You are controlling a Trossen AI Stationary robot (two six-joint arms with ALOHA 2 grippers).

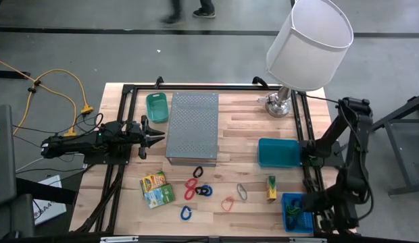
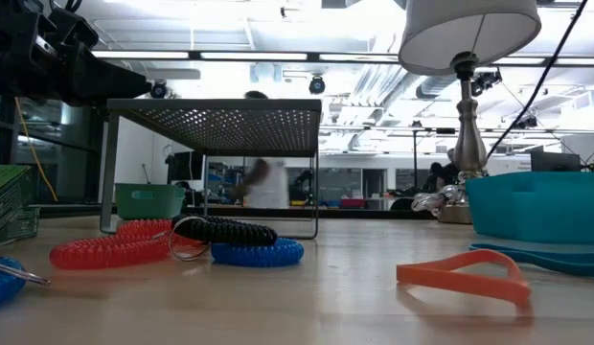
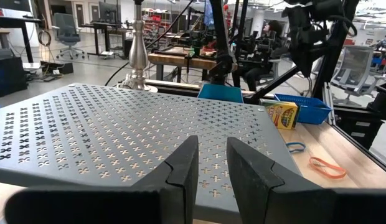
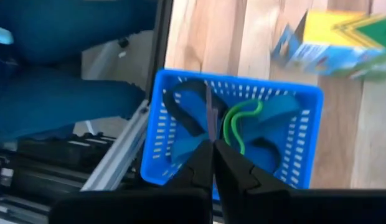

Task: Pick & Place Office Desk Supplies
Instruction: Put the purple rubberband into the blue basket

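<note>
on the near part of the pale wooden table (image 1: 250, 216) lie a blue coiled loop (image 1: 186, 213), an orange rubber band (image 1: 228, 204), two yellow-green printed packets (image 1: 155, 190) and red and dark coils (image 1: 198, 188). the right gripper (image 4: 212, 146), clenched on a thin dark band, hangs over the small blue slotted basket (image 4: 302, 152) at the near right corner, where a green band (image 4: 238, 122) rests. farther back, the left gripper (image 1: 157, 133), fingers slightly apart and grasping nothing, sits beside the grey perforated metal box (image 1: 192, 127).
</note>
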